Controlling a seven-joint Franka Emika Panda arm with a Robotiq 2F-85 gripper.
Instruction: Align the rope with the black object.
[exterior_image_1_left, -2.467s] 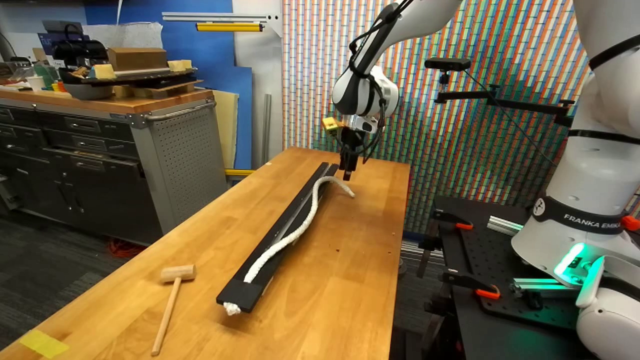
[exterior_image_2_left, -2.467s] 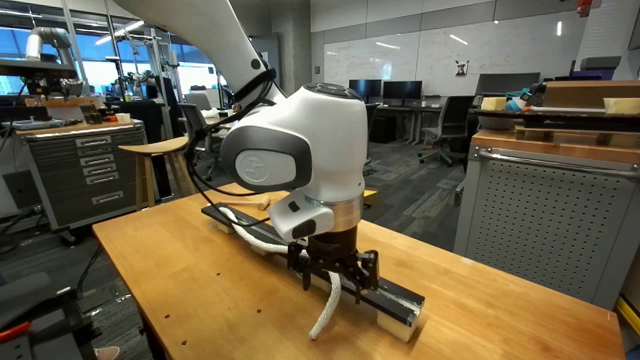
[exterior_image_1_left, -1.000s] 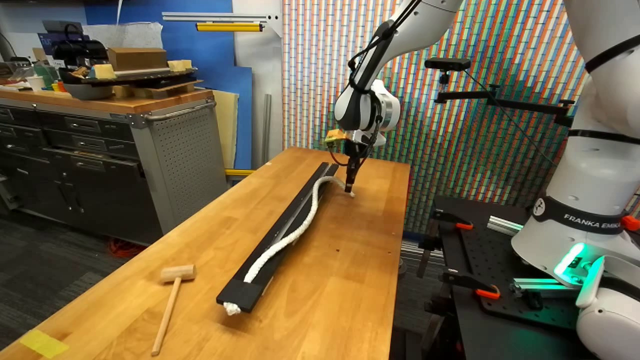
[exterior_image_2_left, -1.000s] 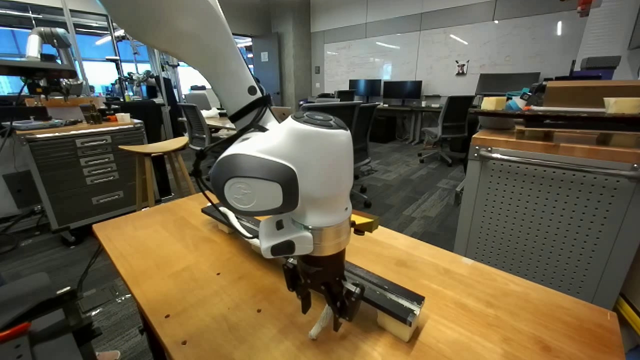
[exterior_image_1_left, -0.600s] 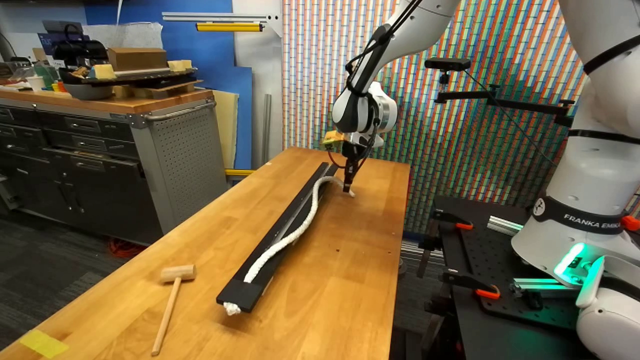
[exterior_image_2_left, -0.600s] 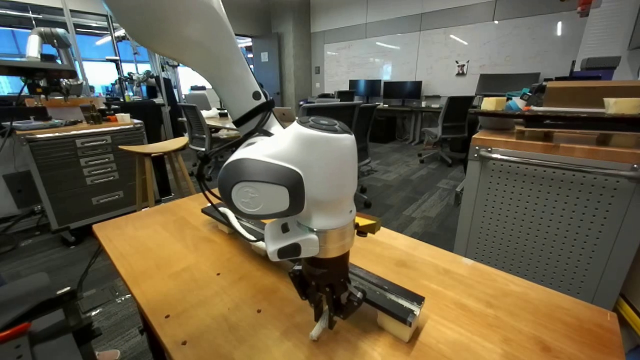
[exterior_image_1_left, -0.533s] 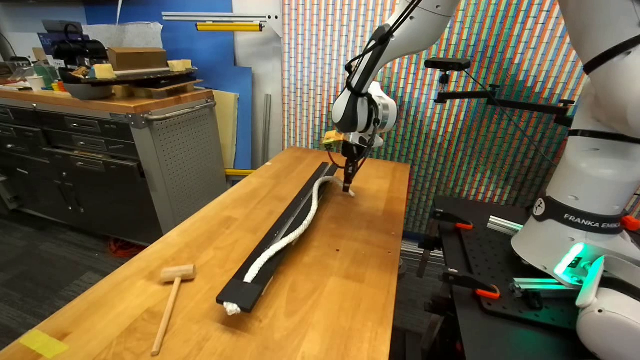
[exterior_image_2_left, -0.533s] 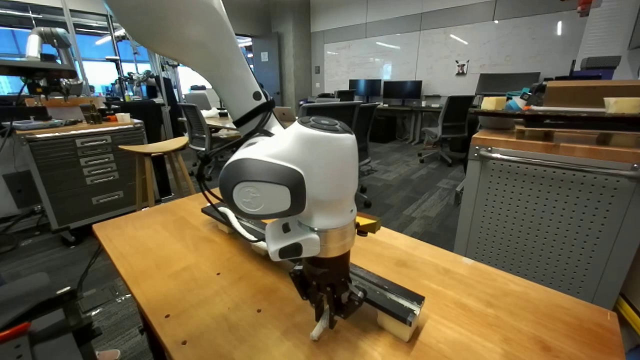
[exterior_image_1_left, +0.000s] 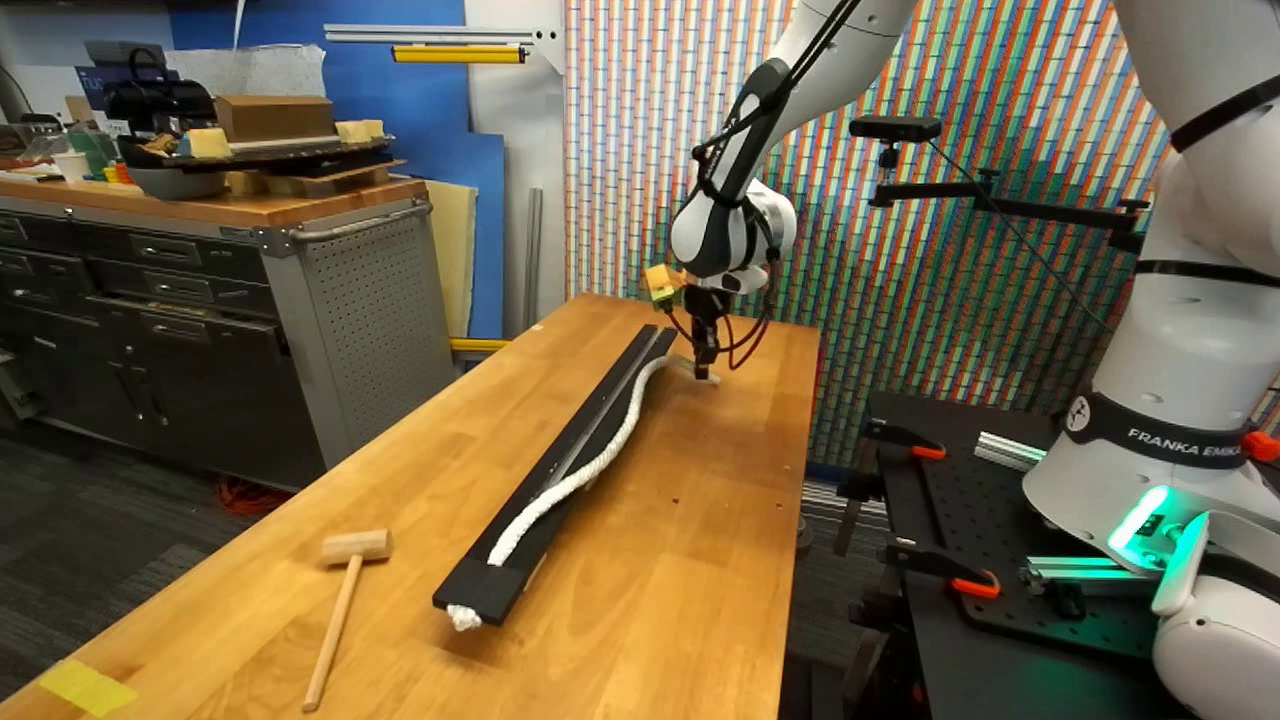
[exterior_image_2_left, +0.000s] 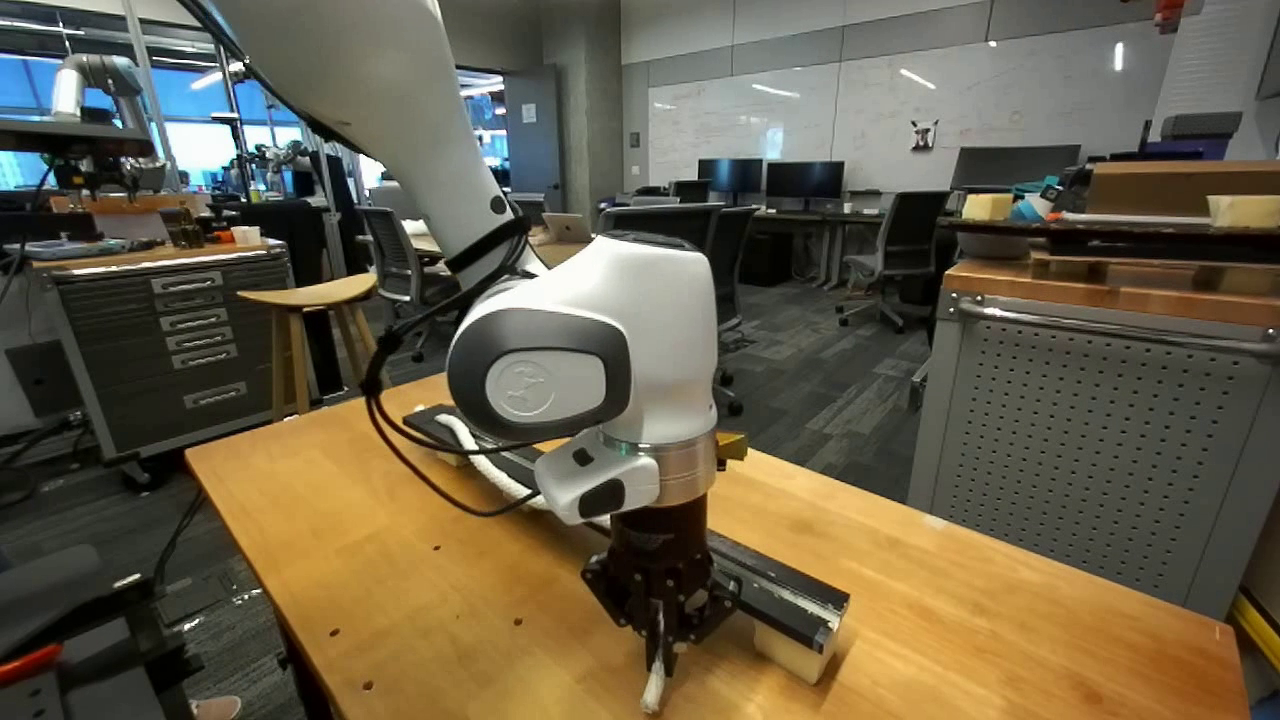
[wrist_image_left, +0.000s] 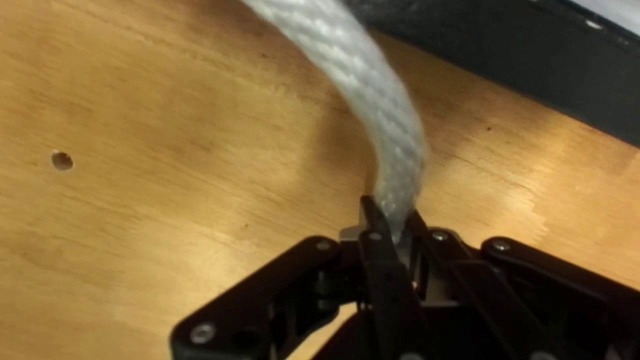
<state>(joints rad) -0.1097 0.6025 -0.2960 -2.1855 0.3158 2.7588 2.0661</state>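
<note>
The rope (exterior_image_1_left: 622, 437), white and braided, winds along the black object (exterior_image_1_left: 565, 455), a long narrow bar with a groove. At the bar's near end in that exterior view, a black end piece covers the rope, whose frayed tip (exterior_image_1_left: 463, 617) pokes out. Further along, the rope curves off the bar's side. My gripper (wrist_image_left: 391, 207) is shut on the rope close to its loose end, beside the bar and low over the table. In an exterior view the rope's loose tip (exterior_image_2_left: 653, 690) sticks out below my fingers. The arm hides part of the bar there.
The bar rests on pale blocks (exterior_image_2_left: 790, 655) above the wooden table (exterior_image_1_left: 680, 600). A wooden mallet (exterior_image_1_left: 357, 546) lies beside the bar's near end, and yellow tape (exterior_image_1_left: 88, 686) marks a table corner. Black cables (exterior_image_2_left: 440, 490) hang from the arm.
My gripper, earlier open above the bar, came down beside it and closed on the rope near its loose end. Over the last half second that end shifted slightly along with it.
</note>
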